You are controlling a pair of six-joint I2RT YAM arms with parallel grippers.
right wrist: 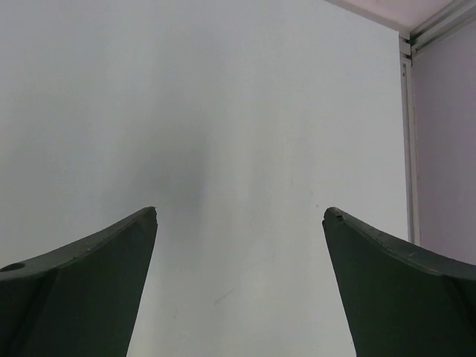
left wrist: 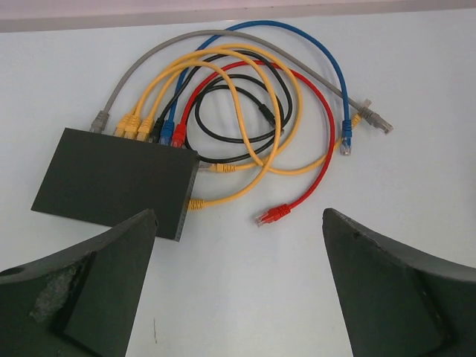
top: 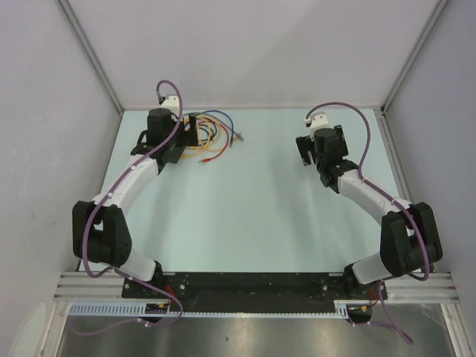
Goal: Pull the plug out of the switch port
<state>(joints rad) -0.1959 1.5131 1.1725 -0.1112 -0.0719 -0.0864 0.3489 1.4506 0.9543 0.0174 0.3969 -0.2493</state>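
The switch [left wrist: 111, 182] is a flat matte-black box lying on the table; in the top view [top: 192, 128] it is partly hidden by my left arm. Grey [left wrist: 99, 119], yellow [left wrist: 126, 125], blue [left wrist: 165, 134] and red [left wrist: 178, 135] plugs sit in its far edge. Another yellow plug [left wrist: 195, 203] sits in its right side. My left gripper [left wrist: 239, 216] is open and empty, just near and right of the switch, and shows in the top view [top: 177, 149]. My right gripper [right wrist: 240, 212] is open and empty over bare table, far right of the switch in the top view [top: 306, 152].
Looped cables [top: 216, 137] spread right of the switch. Loose ends lie on the table: a red plug [left wrist: 271, 216], a blue plug [left wrist: 346, 145] and a grey plug [left wrist: 375, 119]. The enclosure's back wall and a corner post [right wrist: 407, 134] are close behind.
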